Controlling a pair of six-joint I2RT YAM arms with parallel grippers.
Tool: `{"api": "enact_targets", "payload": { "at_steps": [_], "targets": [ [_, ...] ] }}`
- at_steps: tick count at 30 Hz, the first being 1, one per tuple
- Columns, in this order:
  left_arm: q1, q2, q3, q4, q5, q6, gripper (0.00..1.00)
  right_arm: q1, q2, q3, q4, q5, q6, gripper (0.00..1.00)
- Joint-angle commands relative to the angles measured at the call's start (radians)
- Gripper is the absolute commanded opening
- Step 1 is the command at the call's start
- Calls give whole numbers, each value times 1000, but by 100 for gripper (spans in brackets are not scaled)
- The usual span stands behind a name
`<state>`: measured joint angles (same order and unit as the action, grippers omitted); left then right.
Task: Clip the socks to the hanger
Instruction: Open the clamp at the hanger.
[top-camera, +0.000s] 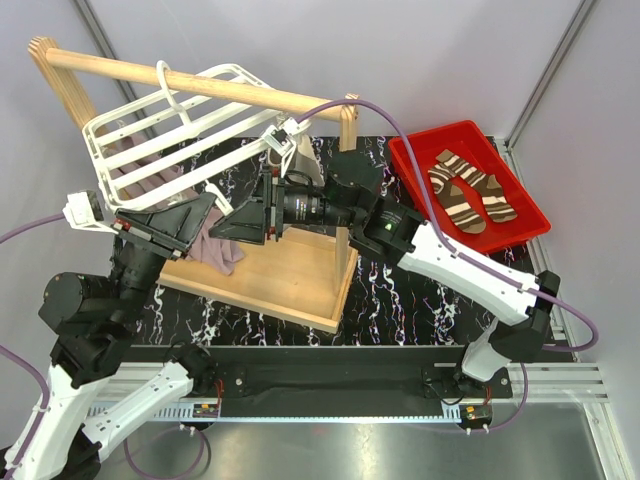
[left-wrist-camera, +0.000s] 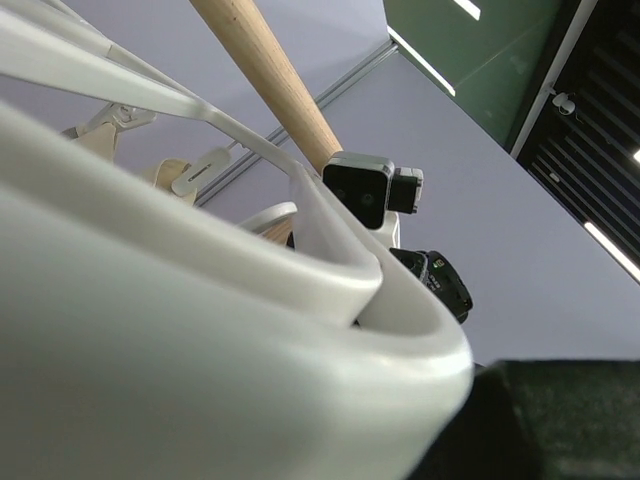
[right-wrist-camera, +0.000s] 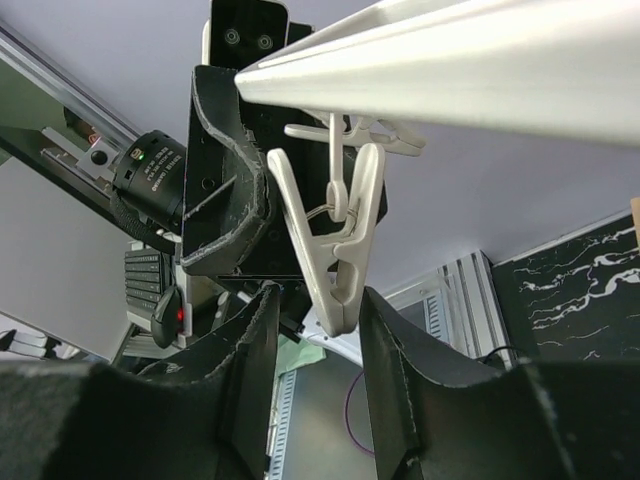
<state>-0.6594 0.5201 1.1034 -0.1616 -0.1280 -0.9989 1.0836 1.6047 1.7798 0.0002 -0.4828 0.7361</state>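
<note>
Two brown-and-cream striped socks lie in the red tray at the right, away from both grippers. The white hanger hangs tilted from the wooden rail. My left gripper is part open at the hanger's near rim, which fills the left wrist view. My right gripper is open under the hanger. In the right wrist view a dangling white clip hangs from a hanger bar, and its closed tip sits between my open fingers, touching neither.
The wooden rail stand's base lies on the black marbled mat. A mauve cloth hangs below the hanger beside my left gripper. The stand's right post rises between the hanger and the red tray.
</note>
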Motion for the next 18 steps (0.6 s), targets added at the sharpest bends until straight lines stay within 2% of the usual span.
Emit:
{"api": "enact_targets", "payload": {
  "at_steps": [1, 7, 11, 18],
  "targets": [
    [-2, 17, 0, 36, -5, 2, 37, 7, -37, -26, 21, 38, -9, 44],
    [0, 17, -4, 36, -16, -1, 37, 9, -88, -77, 37, 141, -78, 45],
    [0, 20, -7, 36, -18, -4, 37, 7, -135, -123, 50, 226, -109, 51],
    [0, 12, -20, 36, -36, -14, 32, 6, -154, -125, 98, 248, -110, 55]
  ]
}}
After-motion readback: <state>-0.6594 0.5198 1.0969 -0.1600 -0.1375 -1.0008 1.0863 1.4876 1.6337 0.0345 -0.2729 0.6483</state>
